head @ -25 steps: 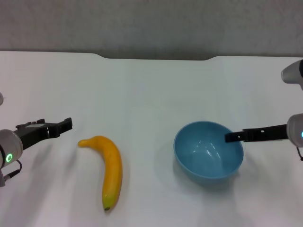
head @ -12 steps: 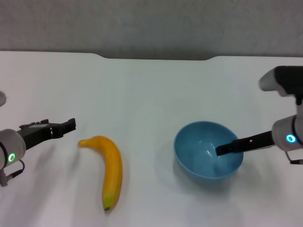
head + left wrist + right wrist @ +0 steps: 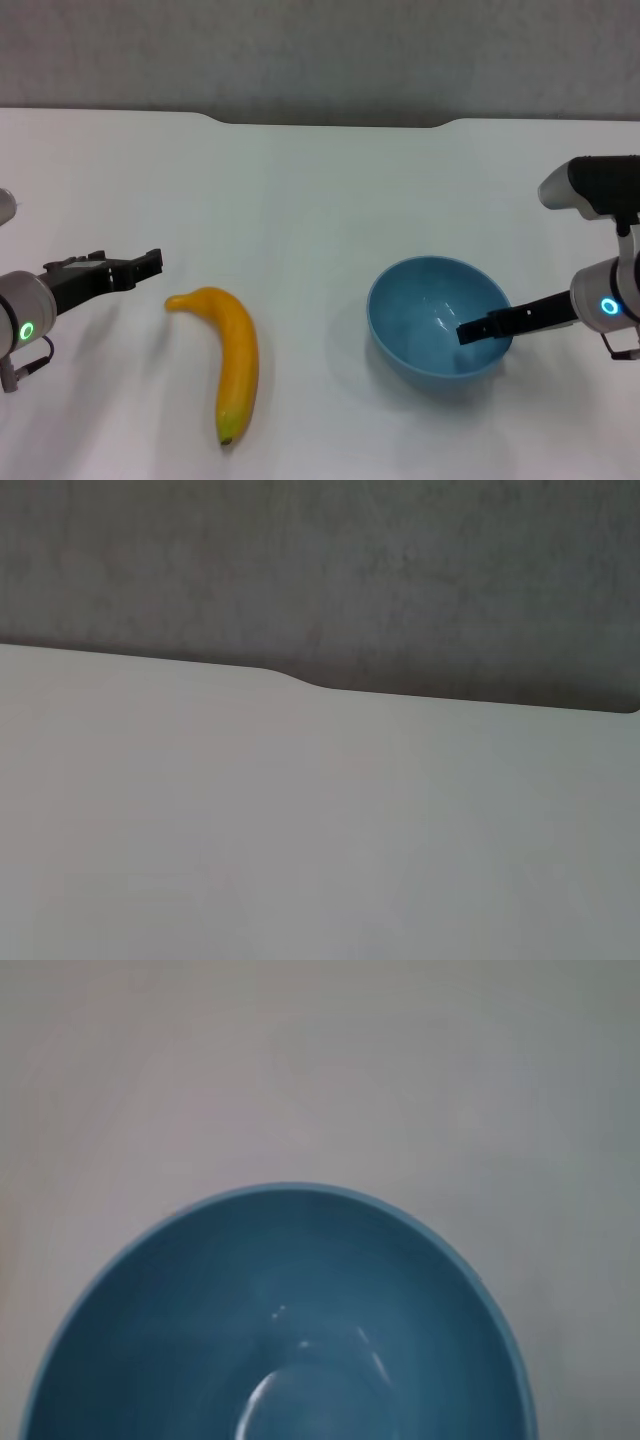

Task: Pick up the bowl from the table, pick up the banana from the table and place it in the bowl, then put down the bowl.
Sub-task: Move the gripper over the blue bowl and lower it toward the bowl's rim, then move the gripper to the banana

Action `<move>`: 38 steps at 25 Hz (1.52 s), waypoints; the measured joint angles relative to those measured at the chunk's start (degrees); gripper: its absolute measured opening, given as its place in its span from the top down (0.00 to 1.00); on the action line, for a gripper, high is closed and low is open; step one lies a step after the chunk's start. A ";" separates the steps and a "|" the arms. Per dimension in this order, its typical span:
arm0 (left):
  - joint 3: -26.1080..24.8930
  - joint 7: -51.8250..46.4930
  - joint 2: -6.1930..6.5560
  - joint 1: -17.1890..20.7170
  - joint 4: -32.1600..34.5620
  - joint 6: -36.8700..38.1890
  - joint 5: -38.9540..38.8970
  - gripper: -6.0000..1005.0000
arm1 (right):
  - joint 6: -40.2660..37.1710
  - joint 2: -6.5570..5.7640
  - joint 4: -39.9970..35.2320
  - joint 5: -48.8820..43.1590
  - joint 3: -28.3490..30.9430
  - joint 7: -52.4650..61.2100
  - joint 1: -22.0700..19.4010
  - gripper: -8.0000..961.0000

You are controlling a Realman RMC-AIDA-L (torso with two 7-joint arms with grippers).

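Observation:
The light-blue bowl (image 3: 425,310) stands upright and empty on the white table (image 3: 320,190), right of centre. It fills the lower part of the right wrist view (image 3: 290,1340). My right gripper (image 3: 468,332) comes in from the right, crosses the bowl's right rim and its tip hangs inside the bowl. The yellow-orange banana (image 3: 238,358) lies on the table left of centre, stem towards the left arm. My left gripper (image 3: 150,264) is open and empty, low over the table a short way left of the banana's stem, apart from it.
The table's far edge with its shallow notch (image 3: 330,122) runs along a grey wall (image 3: 320,50). The left wrist view shows only bare tabletop (image 3: 300,840) and that notch (image 3: 300,678). Bare table lies between the banana and the bowl.
My right gripper has dropped and slid leftward, from above the bowl's right rim to lower inside the bowl. My left gripper has crept slightly right towards the banana. Bowl and banana have not moved.

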 joint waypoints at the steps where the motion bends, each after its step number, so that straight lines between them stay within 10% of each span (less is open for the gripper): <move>1: 0.00 0.02 0.00 -0.01 0.00 0.00 0.00 0.16 | -0.40 -0.05 -0.18 -0.02 -0.11 -0.02 0.00 0.10; 11: 0.00 0.34 0.00 0.33 0.12 0.52 0.07 0.15 | -4.21 0.03 -0.51 -0.15 -1.92 -2.26 -0.93 0.14; 25: -0.09 0.21 0.00 0.49 0.62 0.71 -0.09 0.15 | -7.25 0.09 -0.02 0.23 -4.67 -5.49 -2.17 0.83; 38: 0.00 -0.20 0.00 0.42 1.51 0.42 -0.45 0.15 | -8.16 0.17 5.76 0.39 -5.62 -5.46 -5.70 0.89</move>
